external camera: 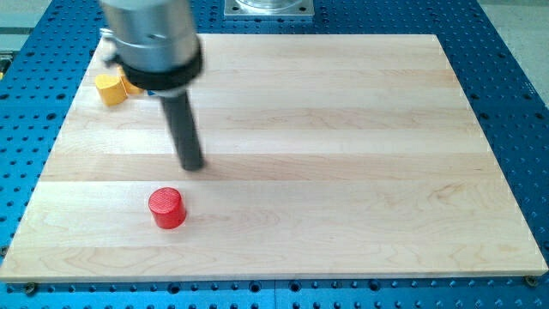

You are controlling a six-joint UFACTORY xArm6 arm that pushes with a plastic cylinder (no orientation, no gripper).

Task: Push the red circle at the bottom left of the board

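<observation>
The red circle (166, 208) is a short red cylinder standing on the wooden board (343, 172) toward the view's bottom left. My tip (193, 165) is the lower end of the dark rod, just above and slightly right of the red circle, with a small gap between them. The rod runs up to the arm's grey and black end at the view's top left.
A yellow block (110, 89) lies near the board's top left corner, partly behind the arm, with a second yellow piece (134, 84) next to it. A blue perforated table (515, 103) surrounds the board.
</observation>
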